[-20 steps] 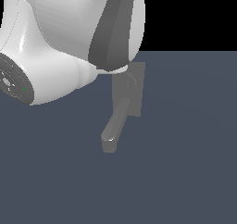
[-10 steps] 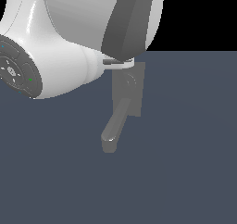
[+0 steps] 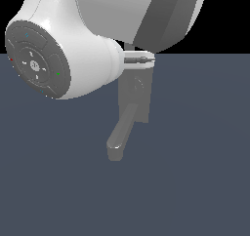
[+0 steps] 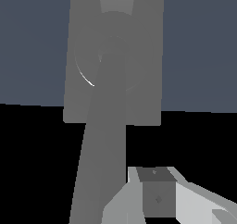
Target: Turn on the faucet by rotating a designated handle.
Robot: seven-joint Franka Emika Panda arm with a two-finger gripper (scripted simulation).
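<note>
The faucet [image 3: 134, 98] stands near the middle of the exterior view on a dark blue-grey counter [image 3: 195, 171], its flat back plate upright and its thick rounded spout [image 3: 120, 135] running down toward the viewer to a blunt end. The top of the plate is hidden behind the white arm [image 3: 73, 49], which fills the upper part of that view and is cut off by the picture's edges. A faint round hub shows on the plate, but the handle itself cannot be picked out there with any certainty. In the wrist view the faucet [image 4: 113, 65] fills the middle: the rectangular plate, a round hub with a bright curved edge, and a long grey bar [image 4: 104, 140] running from the hub to the picture's edge, where it is cut off. Whether that bar is the handle or the spout is hard to tell from this angle. Of the hand [image 4: 157, 197] only one pale finger with a grey square pad shows, at the picture's edge, just beside the bar; whether it touches the bar is unclear. The other finger is out of sight, so I cannot tell whether the hand is spread or pressed together.
</note>
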